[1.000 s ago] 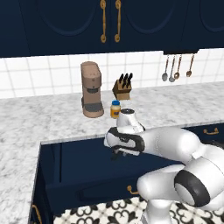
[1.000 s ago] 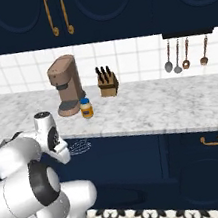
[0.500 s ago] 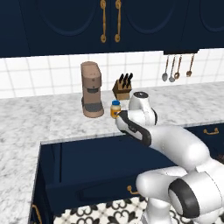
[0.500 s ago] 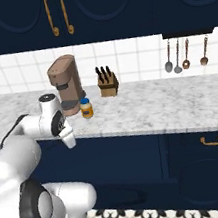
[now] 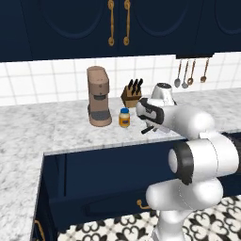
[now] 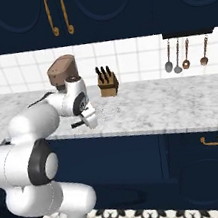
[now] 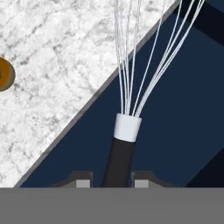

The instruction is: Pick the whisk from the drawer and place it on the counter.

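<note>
The hand (image 7: 112,180) is clamped on the black handle of the whisk (image 7: 127,109), whose silver wires fan out toward 12 o'clock in the hand view, across the front edge of the marble bench (image 7: 52,70), with the navy drawer (image 7: 183,113) below. In the left base view the hand (image 5: 149,128) hangs over the bench (image 5: 37,127) edge, at 3 o'clock from a small blue-lidded jar (image 5: 124,117) and at 4 o'clock from the brown coffee machine (image 5: 99,96); the open drawer (image 5: 108,174) lies beneath. In the right base view the hand (image 6: 89,120) is at 7 o'clock from the knife block (image 6: 107,82).
</note>
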Tool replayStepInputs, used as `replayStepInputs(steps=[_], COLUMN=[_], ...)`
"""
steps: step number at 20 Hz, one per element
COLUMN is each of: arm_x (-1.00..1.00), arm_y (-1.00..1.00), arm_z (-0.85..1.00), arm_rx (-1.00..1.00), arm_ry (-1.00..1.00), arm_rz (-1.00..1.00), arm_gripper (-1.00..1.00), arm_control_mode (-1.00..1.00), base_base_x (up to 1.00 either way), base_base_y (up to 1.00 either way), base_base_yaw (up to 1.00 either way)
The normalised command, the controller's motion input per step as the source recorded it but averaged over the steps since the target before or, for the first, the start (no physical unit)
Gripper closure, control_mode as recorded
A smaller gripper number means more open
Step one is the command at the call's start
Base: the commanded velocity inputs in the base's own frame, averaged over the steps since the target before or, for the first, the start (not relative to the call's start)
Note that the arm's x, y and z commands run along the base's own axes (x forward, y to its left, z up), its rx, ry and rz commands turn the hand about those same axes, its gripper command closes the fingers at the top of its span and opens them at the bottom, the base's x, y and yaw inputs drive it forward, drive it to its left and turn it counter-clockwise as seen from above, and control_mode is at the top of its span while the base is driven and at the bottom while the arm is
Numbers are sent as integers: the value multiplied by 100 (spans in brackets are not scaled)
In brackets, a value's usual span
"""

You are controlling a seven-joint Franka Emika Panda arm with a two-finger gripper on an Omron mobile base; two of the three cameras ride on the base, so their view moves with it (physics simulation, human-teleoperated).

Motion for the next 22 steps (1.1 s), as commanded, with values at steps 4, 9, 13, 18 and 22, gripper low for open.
replayStepInputs(steps=[4,9,13,18,22], arm_x=[59,58,51,53,61], arm_y=[-34,-4,-14,-33,-19], arm_z=[-41,-70,-46,-9,-34], arm_rx=[0,-3,-1,0,0], arm_ry=[0,0,0,0,0], arm_rz=[2,5,5,5,6], arm_gripper=[100,100,100,100,100], arm_control_mode=[-100,-100,-100,-100,-100], base_base_x=[0,0,0,0,0], base_base_y=[0,0,0,0,0], base_base_yaw=[0,0,0,0,0])
